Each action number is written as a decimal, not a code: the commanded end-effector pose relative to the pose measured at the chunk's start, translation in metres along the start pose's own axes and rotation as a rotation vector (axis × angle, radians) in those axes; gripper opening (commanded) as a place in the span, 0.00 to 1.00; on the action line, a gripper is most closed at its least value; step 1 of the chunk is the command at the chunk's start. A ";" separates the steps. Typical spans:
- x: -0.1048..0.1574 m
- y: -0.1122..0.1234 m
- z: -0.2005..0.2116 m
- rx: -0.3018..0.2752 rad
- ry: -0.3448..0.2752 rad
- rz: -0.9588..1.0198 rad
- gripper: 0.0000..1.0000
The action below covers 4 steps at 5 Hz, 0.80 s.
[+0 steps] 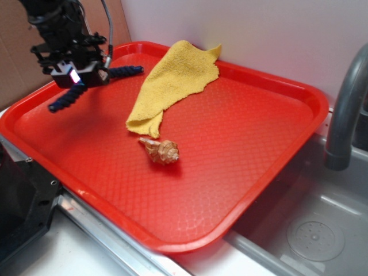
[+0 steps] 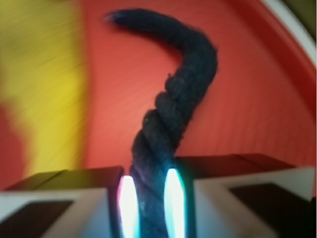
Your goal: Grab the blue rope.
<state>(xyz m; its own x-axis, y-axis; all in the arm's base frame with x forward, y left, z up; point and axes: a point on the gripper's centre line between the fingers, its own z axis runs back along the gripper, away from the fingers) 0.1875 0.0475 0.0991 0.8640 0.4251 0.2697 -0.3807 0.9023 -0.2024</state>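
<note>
Red tray: cloth, shell.

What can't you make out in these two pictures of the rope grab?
- Blue rope, exterior view: its middle is hidden behind the gripper.
- Blue rope, wrist view: its near end is cut off by the bottom edge; its far tip is blurred.
- Yellow cloth, wrist view: a motion-blurred smear, cut off at the left edge.

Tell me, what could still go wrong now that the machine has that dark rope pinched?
The tool is shut on the blue rope near its middle, and both ends hang free. The braid could perhaps slide out between the narrow fingers. One loose end lies close to the yellow cloth, so a swing might brush or drag it. The wrist view is blurred, so how firm the grip is stays uncertain.
</note>
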 end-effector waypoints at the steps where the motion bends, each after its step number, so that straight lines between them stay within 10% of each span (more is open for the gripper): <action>1: 0.021 -0.031 0.085 -0.166 -0.060 -0.257 0.00; 4: 0.035 -0.076 0.129 -0.047 0.077 -0.218 0.00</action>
